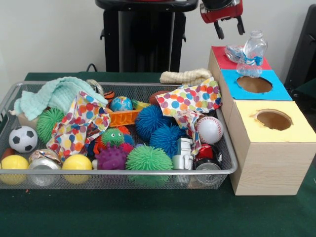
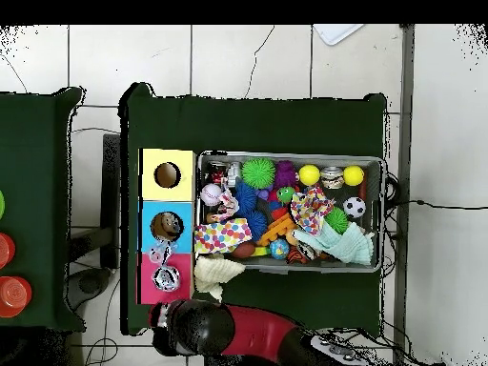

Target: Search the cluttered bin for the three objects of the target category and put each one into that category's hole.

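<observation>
**Bottle resting at the blue hole, hand lifted clear**

The hand (image 1: 229, 28) hung above the far end of the row of boxes, its two dark fingers spread apart and holding nothing. Lower down and nearer the front camera a clear plastic bottle (image 1: 251, 53) stood tilted on the blue box, its base resting at the rim of that box's hole rather than fully through. That pose did not settle which hole the bottle was meant for, but plastic containers looked like the target category. In the overhead view something clear and crumpled sat at the red box's opening, though how deep it lay could not be told.

The blue box (image 1: 281, 91) and the yellow box (image 1: 301, 131) stood in line beside the red one, their holes facing up so things could be dropped in from above.

The wire bin (image 1: 118, 173) sat just beside the boxes on the green tabletop (image 1: 148, 217), keeping each carry short. It was packed with spiky balls, a baseball (image 1: 210, 129), a soccer ball (image 1: 22, 139), cans and spotted cloth (image 1: 79, 123), which covered parts of the pile. Any further bottle was probably hidden under that cloth or the mint towel (image 1: 57, 94).
</observation>
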Controlling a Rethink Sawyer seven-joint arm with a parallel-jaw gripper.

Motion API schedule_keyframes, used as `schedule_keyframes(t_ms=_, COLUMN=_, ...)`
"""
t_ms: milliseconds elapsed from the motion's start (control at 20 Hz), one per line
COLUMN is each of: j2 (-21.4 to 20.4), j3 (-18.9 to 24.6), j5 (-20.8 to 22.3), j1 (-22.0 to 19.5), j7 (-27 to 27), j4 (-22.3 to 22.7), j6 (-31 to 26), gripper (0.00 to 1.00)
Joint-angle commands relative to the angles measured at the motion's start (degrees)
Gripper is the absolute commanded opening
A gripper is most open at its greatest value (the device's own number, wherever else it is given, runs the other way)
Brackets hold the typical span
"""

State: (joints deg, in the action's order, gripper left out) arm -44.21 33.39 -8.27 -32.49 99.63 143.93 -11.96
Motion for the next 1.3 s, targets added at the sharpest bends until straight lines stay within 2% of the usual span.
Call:
schedule_keyframes(t_ms=50, j2=2.43, j3=-2.80, j5=1.43, j1=0.95, j7=8.34, j4=-5.90, j6=6.19, gripper=1.00)
schedule_keyframes(t_ms=400, j2=4.05, j3=-4.01, j5=1.24, j1=2.15, j7=8.83, j4=-7.24, j6=7.55, gripper=1.00)
schedule_keyframes(t_ms=800, j2=5.50, j3=-8.58, j5=2.39, j1=5.38, j7=7.34, j4=-9.63, j6=7.86, gripper=1.00)
schedule_keyframes(t_ms=1300, j2=7.48, j3=-6.88, j5=1.77, j1=4.89, j7=9.13, j4=-9.75, j6=10.58, gripper=1.00)
